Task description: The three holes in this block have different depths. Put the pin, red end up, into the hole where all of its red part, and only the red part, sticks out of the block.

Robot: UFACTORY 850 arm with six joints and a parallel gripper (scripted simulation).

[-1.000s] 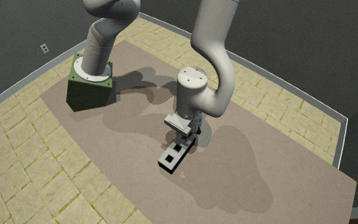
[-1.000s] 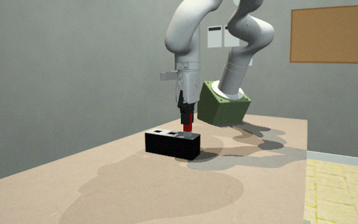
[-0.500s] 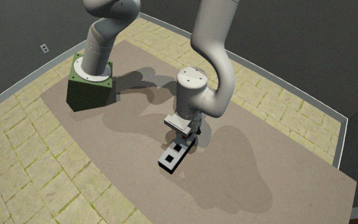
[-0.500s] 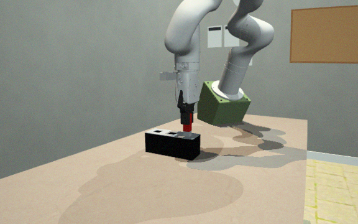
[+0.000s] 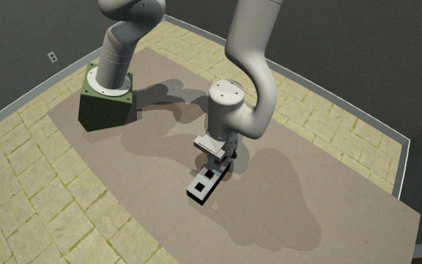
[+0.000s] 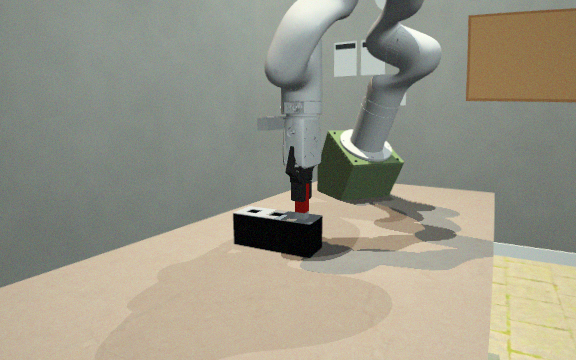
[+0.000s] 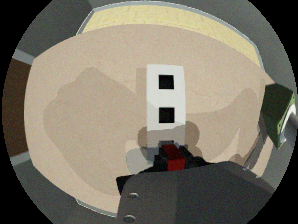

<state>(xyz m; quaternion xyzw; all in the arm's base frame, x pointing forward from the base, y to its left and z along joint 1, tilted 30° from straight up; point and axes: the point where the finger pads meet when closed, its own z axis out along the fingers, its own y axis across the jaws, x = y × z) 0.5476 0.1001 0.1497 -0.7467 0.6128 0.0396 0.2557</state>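
On the tan table top (image 6: 118,280) lies a black block (image 6: 277,234) with a pale upper face. Two of its square holes (image 6: 254,211) are open to view at the left end and the middle. Over the block's right end the gripper (image 6: 300,192) hangs straight down from the white arm (image 6: 302,70), its dark fingers (image 6: 295,186) closed narrowly and clamped on the pin (image 6: 302,204). The pin stands upright, its red part showing below the fingertips and ending a little above the block's top face at the third hole; some of the pin's grey lower part still shows above the block. In the wrist view the red pin (image 7: 174,159) sits just below the two open holes. Further right and behind stands the arm's green pedestal (image 6: 338,175).
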